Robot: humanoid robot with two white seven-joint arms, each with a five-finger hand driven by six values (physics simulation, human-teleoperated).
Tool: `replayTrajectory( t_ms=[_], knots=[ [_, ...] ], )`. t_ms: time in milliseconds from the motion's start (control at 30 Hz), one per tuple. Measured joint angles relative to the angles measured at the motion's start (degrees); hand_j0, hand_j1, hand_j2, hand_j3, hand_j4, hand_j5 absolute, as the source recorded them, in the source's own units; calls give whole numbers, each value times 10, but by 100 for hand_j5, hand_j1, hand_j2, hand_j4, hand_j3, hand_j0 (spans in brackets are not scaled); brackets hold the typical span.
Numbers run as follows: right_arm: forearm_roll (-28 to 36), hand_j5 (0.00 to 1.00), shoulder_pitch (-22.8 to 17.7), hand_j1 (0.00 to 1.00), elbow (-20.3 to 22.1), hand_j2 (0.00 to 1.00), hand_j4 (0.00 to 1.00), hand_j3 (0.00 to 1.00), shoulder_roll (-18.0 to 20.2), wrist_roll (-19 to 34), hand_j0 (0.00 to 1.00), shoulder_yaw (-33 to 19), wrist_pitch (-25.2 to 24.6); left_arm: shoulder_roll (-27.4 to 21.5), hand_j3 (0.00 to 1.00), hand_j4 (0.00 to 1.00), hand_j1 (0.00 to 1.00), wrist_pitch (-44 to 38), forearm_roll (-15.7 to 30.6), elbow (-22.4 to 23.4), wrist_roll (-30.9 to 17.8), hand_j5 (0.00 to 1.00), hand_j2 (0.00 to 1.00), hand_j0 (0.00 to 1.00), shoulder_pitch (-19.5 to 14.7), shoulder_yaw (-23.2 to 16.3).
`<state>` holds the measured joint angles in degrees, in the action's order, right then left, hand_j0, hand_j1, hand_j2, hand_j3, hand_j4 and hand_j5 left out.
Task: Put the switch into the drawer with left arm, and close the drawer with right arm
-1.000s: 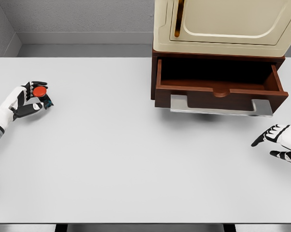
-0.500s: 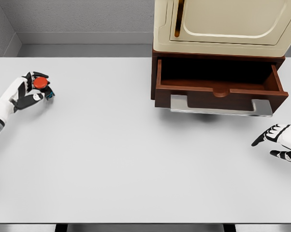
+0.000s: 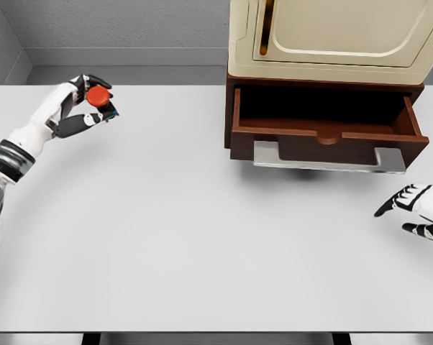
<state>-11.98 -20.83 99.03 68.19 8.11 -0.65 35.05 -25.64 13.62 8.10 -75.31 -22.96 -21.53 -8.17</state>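
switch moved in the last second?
Yes. The switch, held in the left robot hand, went up and right, toward the open drawer.

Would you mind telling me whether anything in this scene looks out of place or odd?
Nothing stands out. The drawer is open and sits straight, the left hand holds the switch, and the right hand rests open on the table.

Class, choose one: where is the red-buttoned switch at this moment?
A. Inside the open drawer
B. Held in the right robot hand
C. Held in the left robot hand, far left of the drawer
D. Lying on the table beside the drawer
C: the left robot hand is closed around the switch, well left of the open drawer.
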Motion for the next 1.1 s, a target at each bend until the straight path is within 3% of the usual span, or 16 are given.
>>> replayTrajectory(
  t_ms=[267,567,800,1100],
  knots=[
    [0,65,0,65,0,65,65,65,0,0,65,0,0,8,36,36,36,0,0,-56,-2,36,36,36,-32,-52],
    [1,65,0,65,2,65,65,65,0,0,65,0,0,38,36,36,36,0,-12,-67,-2,36,36,36,-87,-105],
    [0,65,0,65,3,65,65,65,-1,0,65,0,0,83,36,36,36,0,-137,-90,-1,36,36,36,-100,-117],
    [-6,65,4,65,2,65,65,65,-25,0,65,1,0,117,34,34,34,1,-299,-167,3,34,34,34,-98,-115]
  ],
)
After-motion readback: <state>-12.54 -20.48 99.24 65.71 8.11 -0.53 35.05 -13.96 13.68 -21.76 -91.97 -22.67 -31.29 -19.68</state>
